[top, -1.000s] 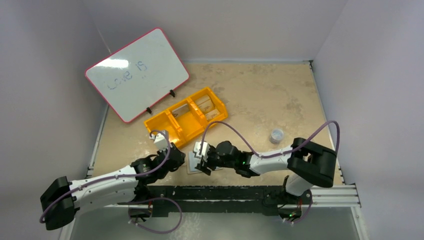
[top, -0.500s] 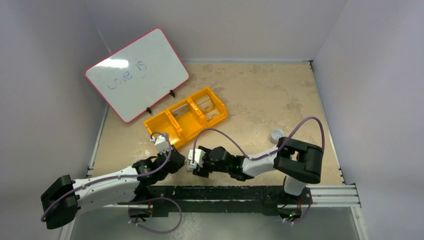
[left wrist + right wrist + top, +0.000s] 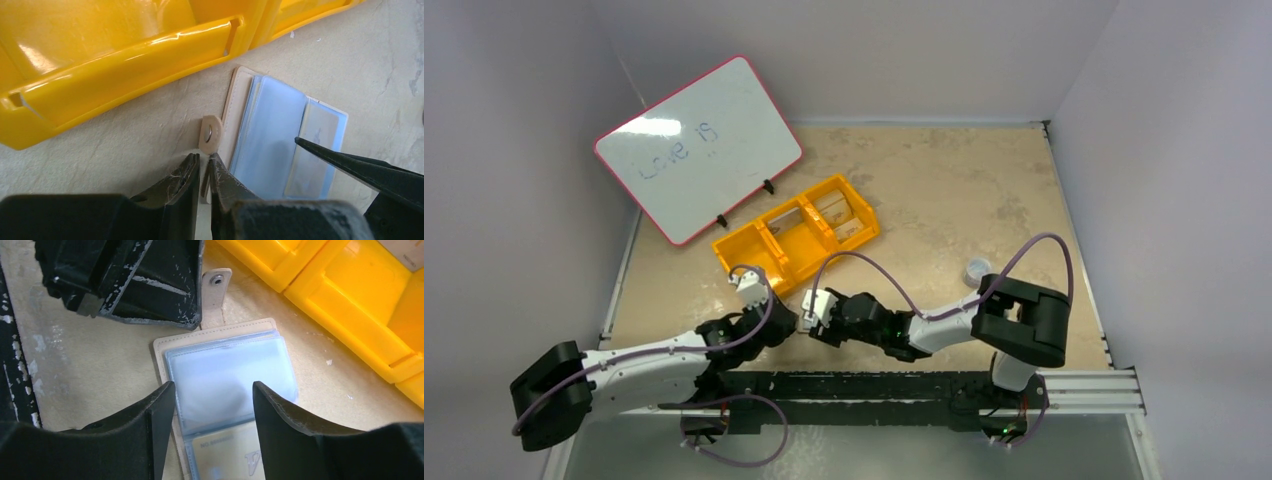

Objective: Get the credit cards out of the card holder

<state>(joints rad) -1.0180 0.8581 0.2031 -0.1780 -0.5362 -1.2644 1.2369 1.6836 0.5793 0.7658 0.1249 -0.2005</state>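
Holder (image 3: 225,370) lies open at the bin's (image 3: 350,300) 6 o'clock. My left gripper (image 3: 202,159) seems to pinch its tab (image 3: 210,134), anchoring it. Right gripper (image 3: 212,400) hangs spread over the panels, card (image 3: 225,455) not yet out.

right hand (image 3: 214,390) shifted left, now over card holder (image 3: 225,355)

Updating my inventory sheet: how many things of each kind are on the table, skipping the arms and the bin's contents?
Whiteboard: 1
Yellow bin: 1
Card holder: 1
Card visible in it: 1
Small cup: 1
Total: 5
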